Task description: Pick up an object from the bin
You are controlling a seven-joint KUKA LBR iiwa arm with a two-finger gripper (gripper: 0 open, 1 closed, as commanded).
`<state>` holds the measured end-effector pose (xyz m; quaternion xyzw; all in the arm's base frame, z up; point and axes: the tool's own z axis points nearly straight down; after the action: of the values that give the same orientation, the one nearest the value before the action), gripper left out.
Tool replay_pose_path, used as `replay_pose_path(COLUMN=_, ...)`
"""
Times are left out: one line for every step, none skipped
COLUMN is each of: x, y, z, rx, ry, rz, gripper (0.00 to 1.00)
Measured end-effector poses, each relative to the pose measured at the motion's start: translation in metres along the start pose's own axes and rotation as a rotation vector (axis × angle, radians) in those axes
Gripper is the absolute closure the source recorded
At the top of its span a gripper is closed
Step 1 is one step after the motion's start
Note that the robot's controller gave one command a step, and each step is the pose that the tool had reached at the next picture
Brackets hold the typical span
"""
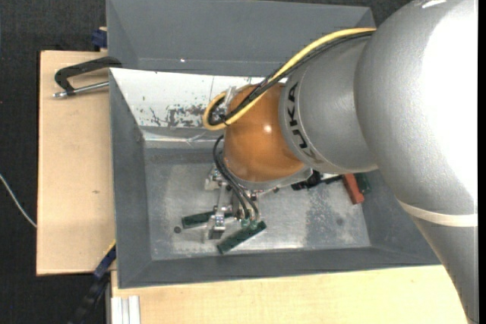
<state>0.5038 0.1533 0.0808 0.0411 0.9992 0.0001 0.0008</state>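
Note:
My gripper [232, 221] is low in the front middle of the bin, under the orange cover, its two fingers standing apart and open near the floor. The dark green thin piece [194, 219] at the left is the left finger's own pad. The dark green flat strip [241, 236] slanted at the right is the right finger's own pad. I see nothing held between the fingers.
A red-orange stick-like thing [353, 189] lies at the bin's right side with a small black thing [328, 179] beside it. The arm and its cover hide the bin's middle and right back. The left part of the floor is bare.

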Motion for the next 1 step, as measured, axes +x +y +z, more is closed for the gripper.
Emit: replay_pose_path(x=-0.0014, y=-0.0244, z=-0.0205, rx=-0.001, ry=-0.002, rz=0.001, gripper=0.0)
